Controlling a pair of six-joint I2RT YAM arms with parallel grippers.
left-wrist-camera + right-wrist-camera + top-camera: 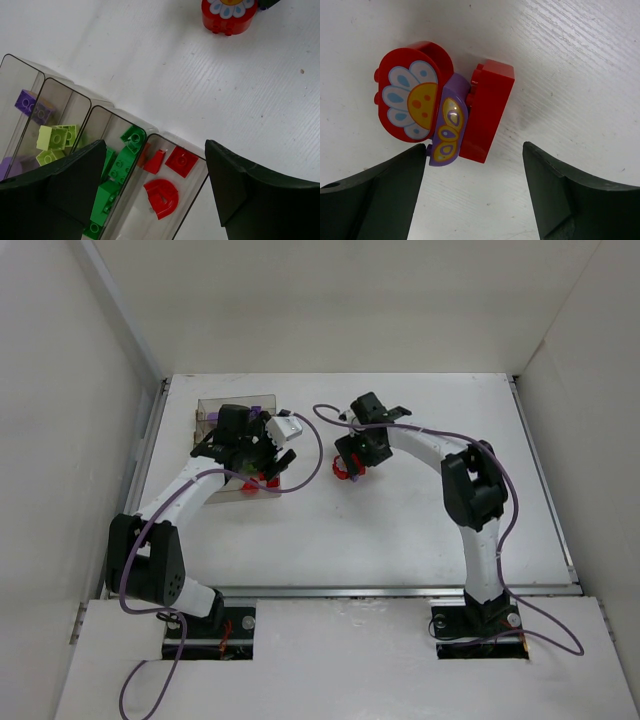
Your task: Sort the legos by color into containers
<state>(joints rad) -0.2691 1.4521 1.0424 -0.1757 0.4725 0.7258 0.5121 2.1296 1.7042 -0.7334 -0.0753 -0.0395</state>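
Note:
The clear brownish containers tray [198, 186] lies under my left gripper [155, 162], which hangs open above it with nothing between its fingers. Its compartments hold purple legos [26, 102], lime legos [54, 139], green legos [119, 161] and red legos [161, 196]. A stuck-together piece [442, 102] lies on the table: a red flower-printed block, a purple butterfly block and a plain red block. My right gripper [474, 150] is open just over it, its left fingertip close to the purple block. From above, the tray [208, 412] sits left and that piece [343, 473] centre.
The flower piece [229, 15] also shows at the top of the left wrist view, on bare white table right of the tray. White walls enclose the table on three sides. Purple cables loop off both arms.

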